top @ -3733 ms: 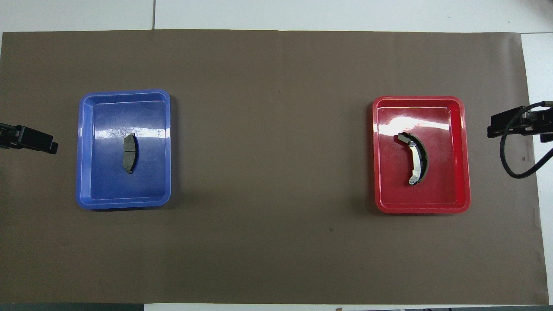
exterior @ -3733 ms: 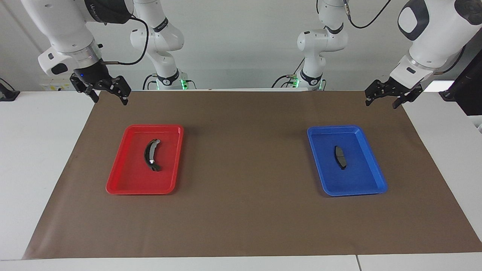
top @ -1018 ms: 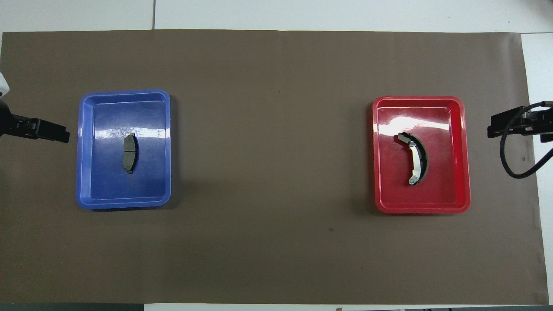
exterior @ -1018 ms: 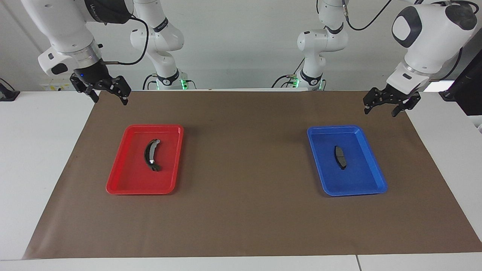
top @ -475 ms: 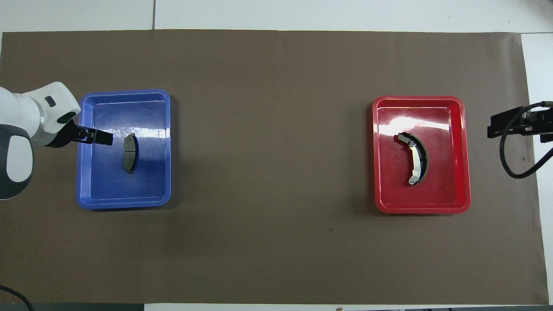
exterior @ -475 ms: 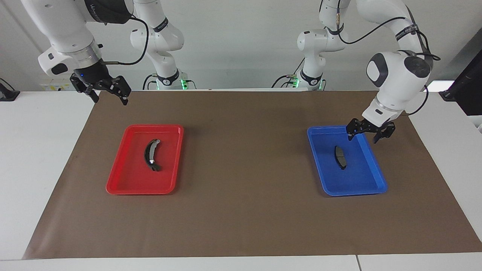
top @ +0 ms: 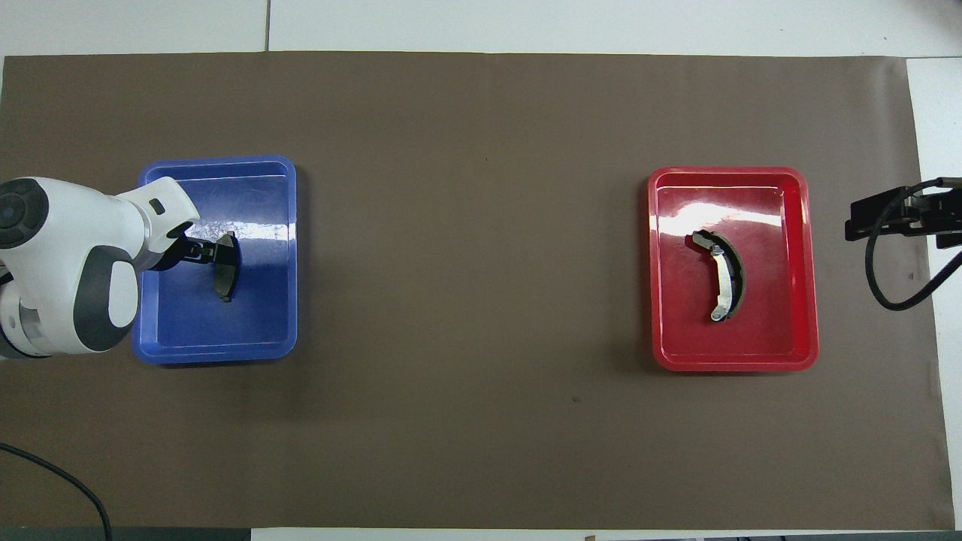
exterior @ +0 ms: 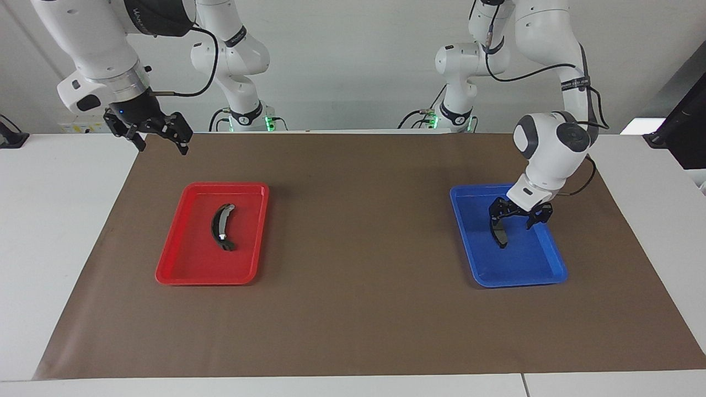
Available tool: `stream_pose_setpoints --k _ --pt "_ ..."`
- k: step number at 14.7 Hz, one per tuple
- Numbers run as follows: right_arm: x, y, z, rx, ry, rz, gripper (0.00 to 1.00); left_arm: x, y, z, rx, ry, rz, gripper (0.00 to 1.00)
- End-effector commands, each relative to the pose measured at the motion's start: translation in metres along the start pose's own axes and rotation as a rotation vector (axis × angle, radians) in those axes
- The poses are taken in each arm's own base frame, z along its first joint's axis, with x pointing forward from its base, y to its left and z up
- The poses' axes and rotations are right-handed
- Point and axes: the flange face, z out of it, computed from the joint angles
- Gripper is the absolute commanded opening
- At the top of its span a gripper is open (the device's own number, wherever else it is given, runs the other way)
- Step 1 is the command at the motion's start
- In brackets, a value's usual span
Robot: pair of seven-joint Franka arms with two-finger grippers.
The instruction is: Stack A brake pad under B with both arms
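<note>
Reaching down at the frame's right, the left claw (exterior: 517, 215) stood wide over the brake pad (exterior: 499, 234) in the blue tray (exterior: 543, 270). The right claw (exterior: 156, 135) waited wide, upper left. The crescent piece (exterior: 220, 227) lay in the red tray (exterior: 182, 270).

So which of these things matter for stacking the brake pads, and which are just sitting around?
Job:
- short grey brake pad, under left gripper
- crescent brake shoe
- right gripper, waiting

Not part of it:
- blue tray
- red tray
- brown mat
</note>
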Motion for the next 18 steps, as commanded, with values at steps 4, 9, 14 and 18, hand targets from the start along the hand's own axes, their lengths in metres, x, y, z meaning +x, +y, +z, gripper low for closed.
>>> stream_pose_setpoints --k 4,9,14,18 --pt "-0.005 -0.021 0.081 0.011 0.050 -0.089 1.00 -0.008 0.007 0.034 0.004 -0.029 -0.043 0.72" --pt "0.003 -0.026 0.169 0.041 0.043 -0.170 1.00 -0.013 0.009 0.010 -0.005 -0.082 -0.040 0.09" --pt "-0.011 -0.027 0.263 0.039 0.118 -0.226 1.00 0.033 0.042 -0.083 -0.008 -0.146 -0.029 0.07" --pt "-0.014 -0.022 0.298 0.032 0.116 -0.280 1.00 0.049 0.149 -0.089 0.004 -0.098 -0.079 0.01"
